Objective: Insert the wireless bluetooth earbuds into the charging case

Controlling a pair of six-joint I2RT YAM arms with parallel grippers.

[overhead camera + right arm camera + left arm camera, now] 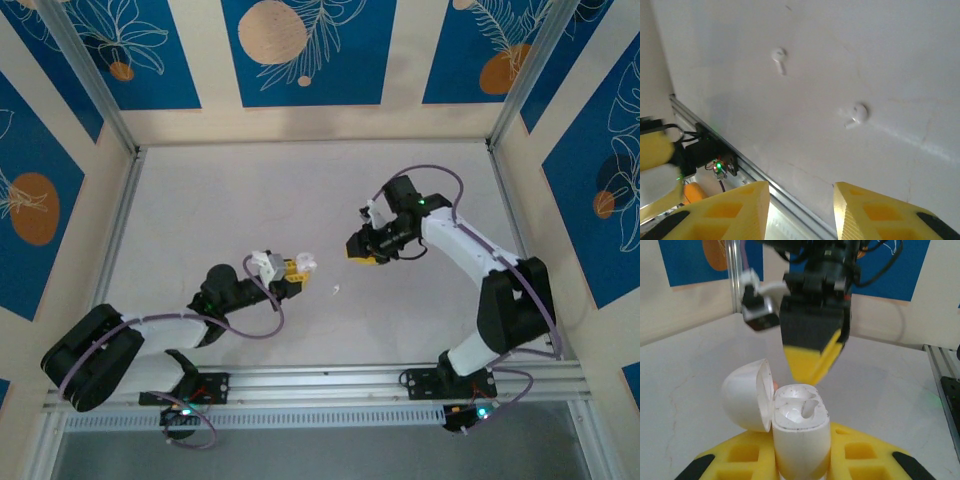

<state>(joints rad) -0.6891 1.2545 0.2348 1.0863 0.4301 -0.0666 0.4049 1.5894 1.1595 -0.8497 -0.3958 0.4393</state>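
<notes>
Yellow pads (pixel 740 457) of the left gripper (pixel 802 462) are clamped on the lower body of the white case (pixel 801 437). The case stands upright between them, its lid (pixel 745 400) hinged open to the left. The wells in its top are white on white, and I cannot tell whether a bud sits in either.

Just beyond the open case hangs the right gripper (pixel 808 371), its yellow tips pointing down toward the table (pixel 890 50). In its own wrist view the two fingers stand apart with nothing between them.

Past those fingers two white earbuds (pixel 856 114) lie on the bare table, apart from each other and from both grippers. The second (pixel 779 57) lies farther from the fingers. A metal rail (pixel 765 175) crosses the view close to the fingers.

From above, the two grippers face each other near the middle of the table with a small gap between them.
</notes>
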